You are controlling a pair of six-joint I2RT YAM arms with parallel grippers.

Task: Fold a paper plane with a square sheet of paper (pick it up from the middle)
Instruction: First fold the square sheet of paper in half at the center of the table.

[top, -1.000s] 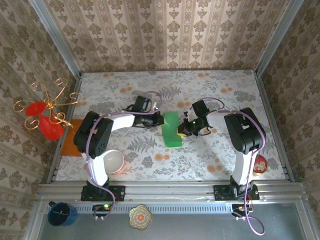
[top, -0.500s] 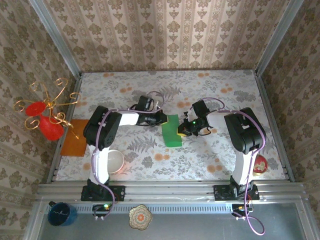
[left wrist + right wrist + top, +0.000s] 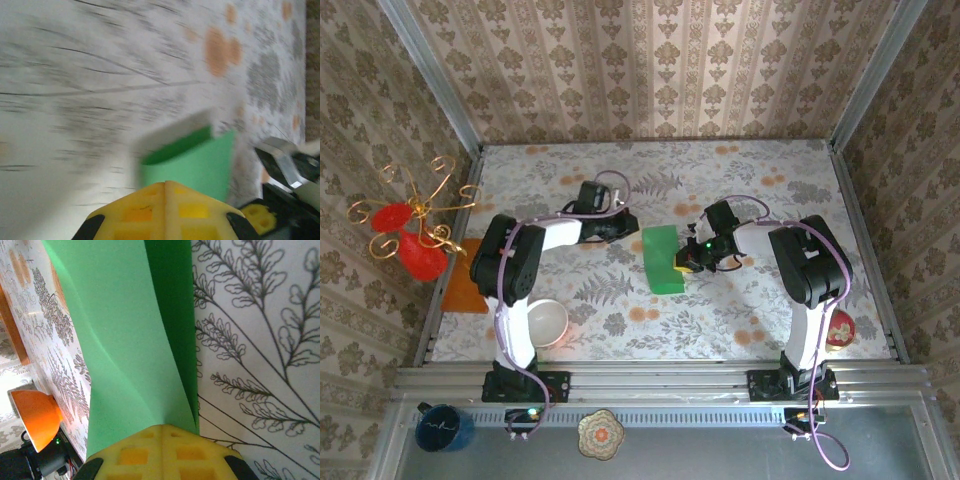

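— What has the right hand (image 3: pixel 161 432) got?
— It is pinched shut on one edge of the square sheet of paper (image 3: pixel 125 340), which lies doubled over on the worktop (image 3: pixel 760 300), beyond and right of the bowl (image 3: pixel 546 322).
— And the left hand (image 3: pixel 623 226)?
— Closed and empty, beyond the bowl and just clear of the sheet. The first fold looks made. Next, likely, pressing the crease flat, then the corner folds.

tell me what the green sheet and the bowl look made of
The green sheet: thin matte paper, judging by its sharp crease and soft curl. The bowl: smooth and glossy, pale inside and out; ceramic or plastic, hard to tell.
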